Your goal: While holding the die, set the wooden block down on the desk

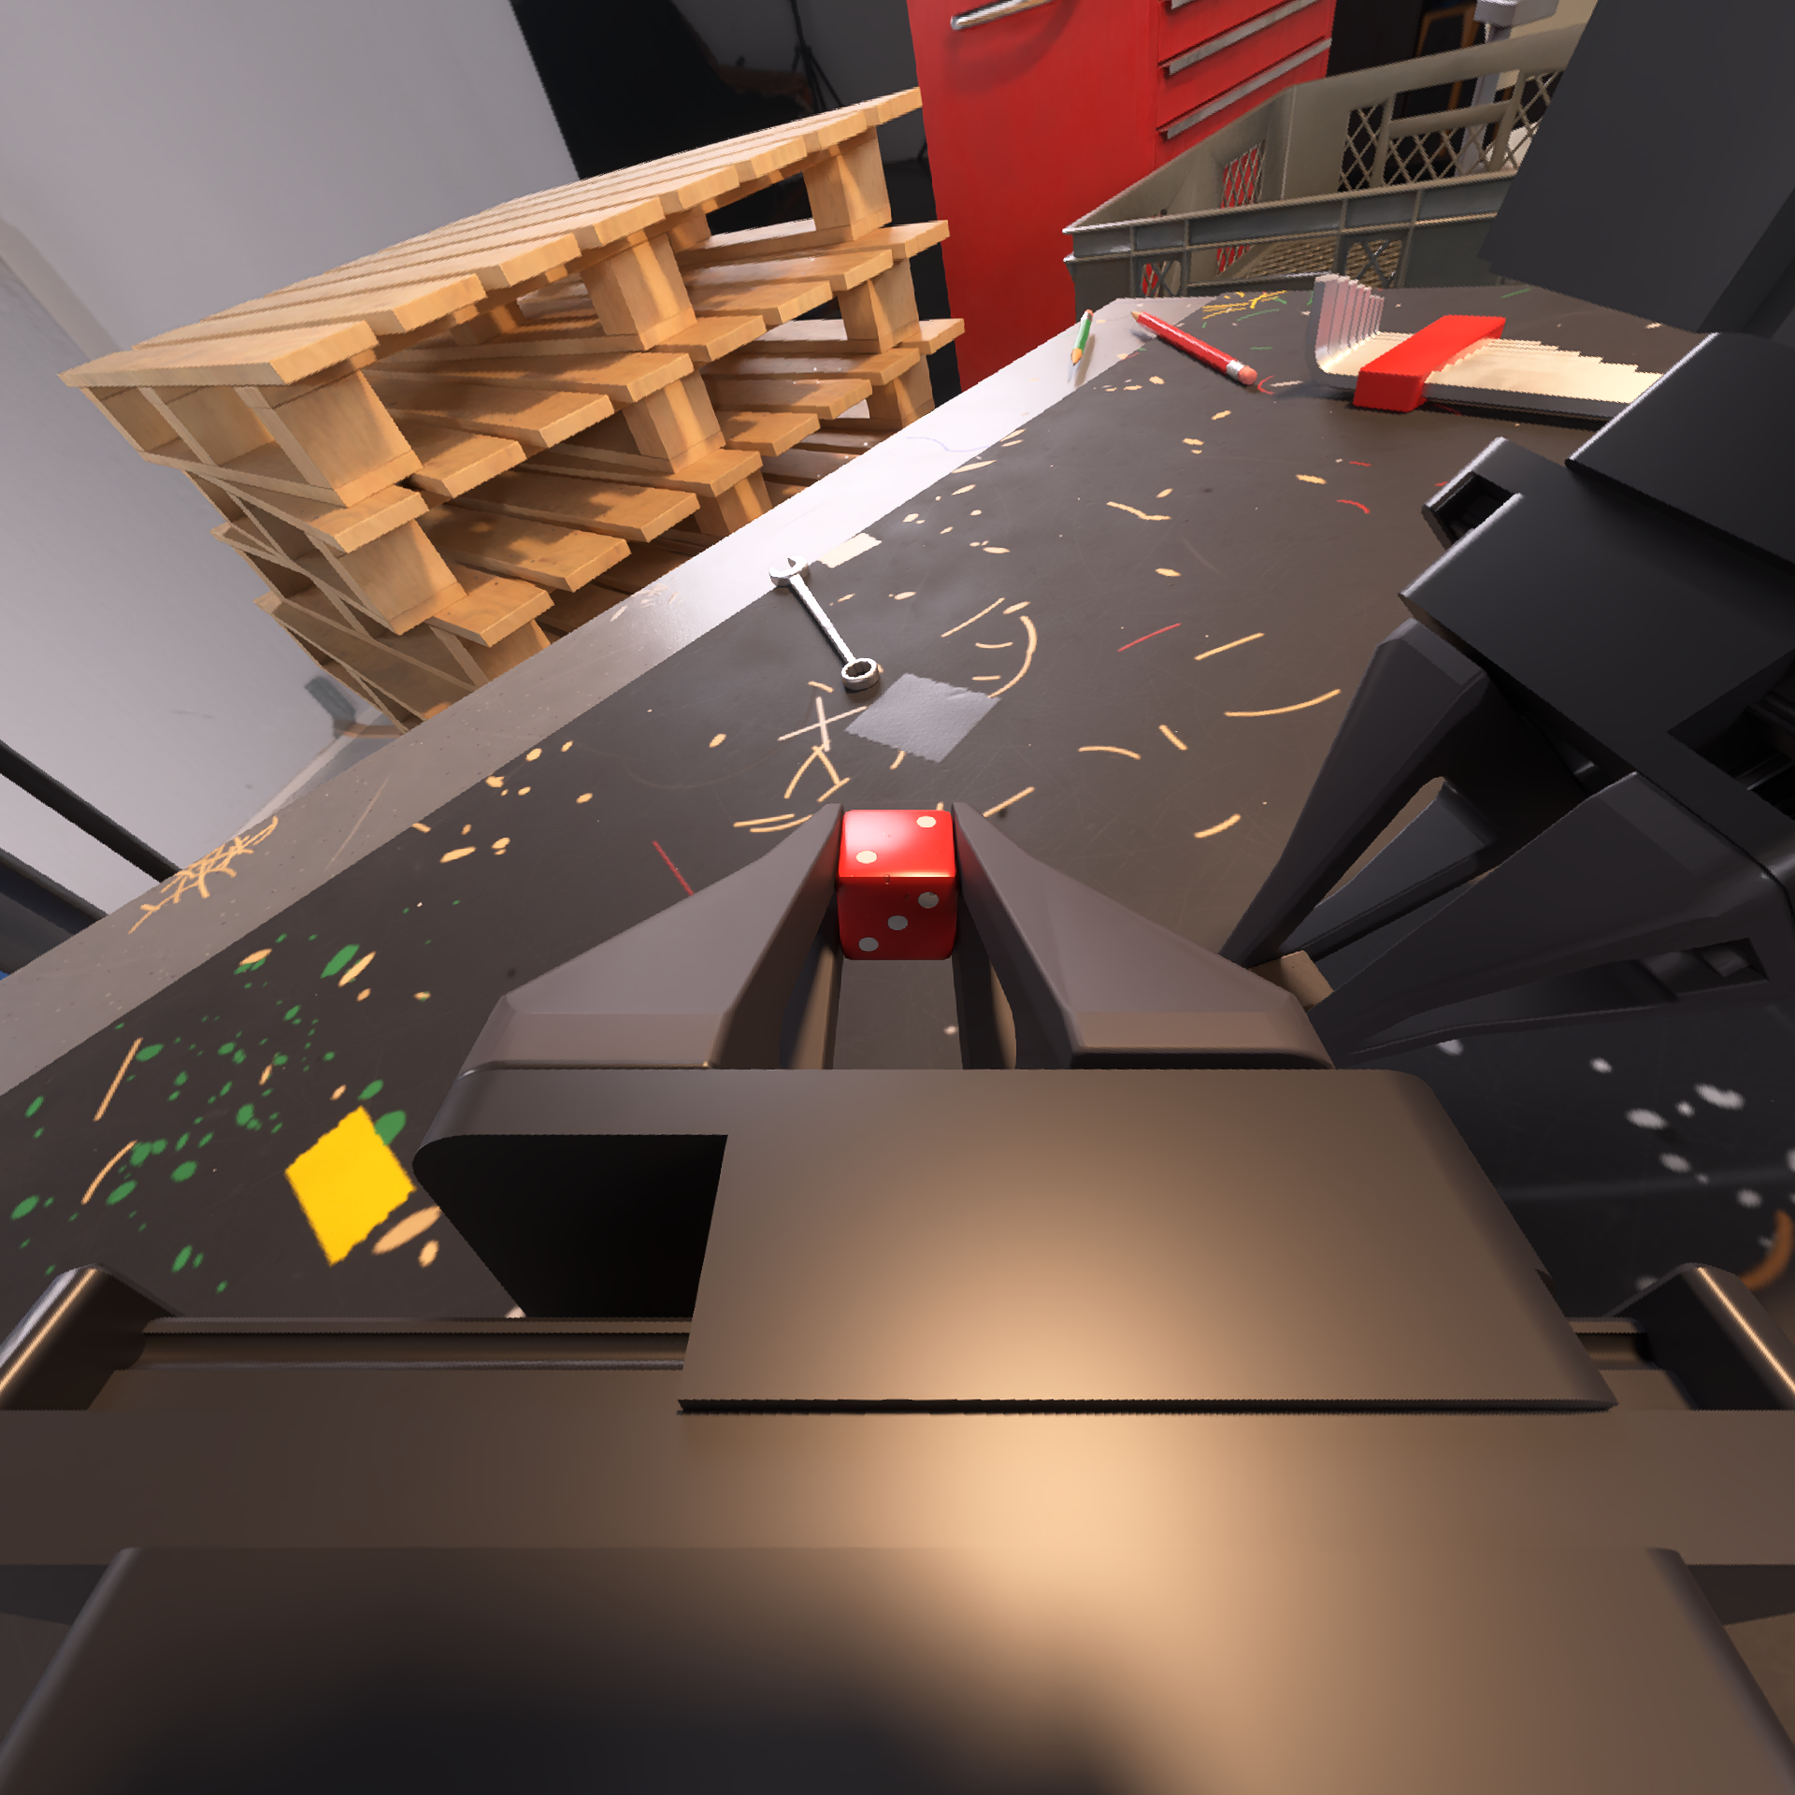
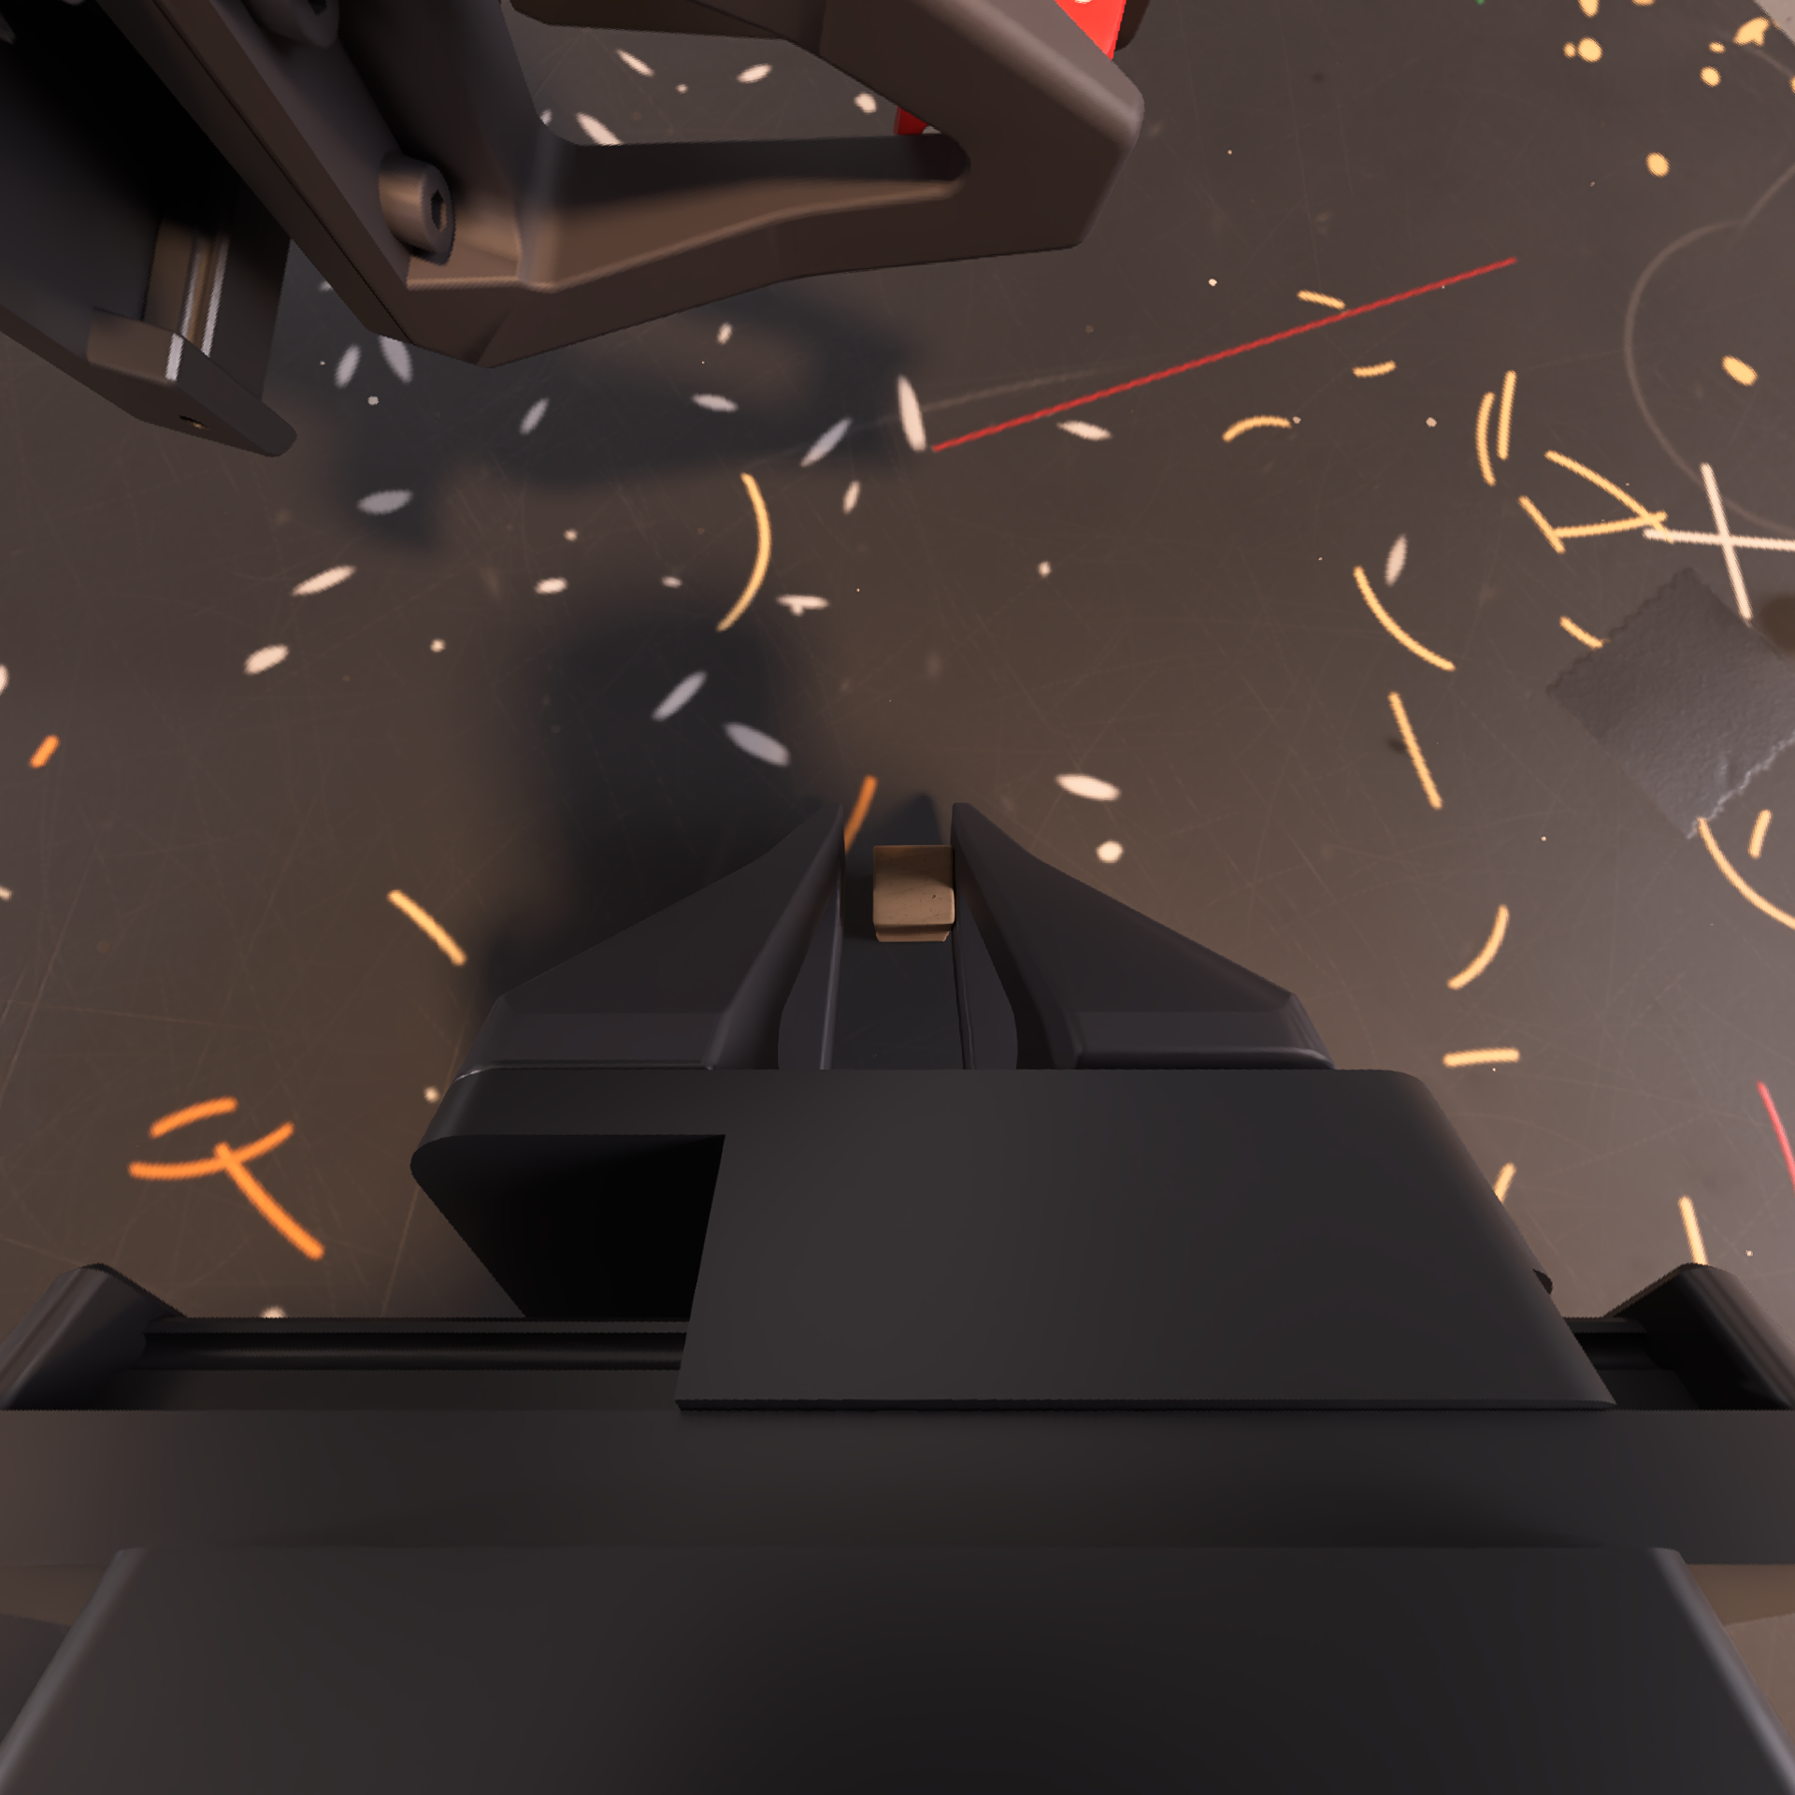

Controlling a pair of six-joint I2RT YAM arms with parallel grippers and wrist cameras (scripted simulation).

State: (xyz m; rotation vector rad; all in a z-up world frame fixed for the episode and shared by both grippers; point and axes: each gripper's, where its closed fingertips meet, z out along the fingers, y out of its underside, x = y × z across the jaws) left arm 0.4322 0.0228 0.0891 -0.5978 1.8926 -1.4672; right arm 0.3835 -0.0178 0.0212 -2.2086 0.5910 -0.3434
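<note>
The left hand (image 1: pixel 896 879) was closed on a small red plastic die with pale pips (image 1: pixel 896 882), pinched between both fingers and held clear above the dark, paint-flecked counter (image 1: pixel 1117 544). The right hand (image 2: pixel 898 889) was slightly open around a small tan wooden block (image 2: pixel 911 892), which sat between its fingertips above the counter (image 2: pixel 1068 602); contact between block and surface could not be confirmed from the right wrist view.

Taking the die as the landmark: a silver combination wrench (image 1: pixel 826 624) lay on the counter beyond it, with a grey square of tape (image 1: pixel 921 717) between the two. Farther beyond and to the right lay a red pencil (image 1: pixel 1193 348), a green pencil (image 1: pixel 1082 336) and a set of metal keys in a red holder (image 1: pixel 1399 355). A yellow square patch (image 1: pixel 348 1183) sat nearer and to the left. Off the counter, a stack of wooden pallets (image 1: pixel 544 389) stood beyond and left of the die, beside a red drawer cabinet (image 1: pixel 1059 136).
</note>
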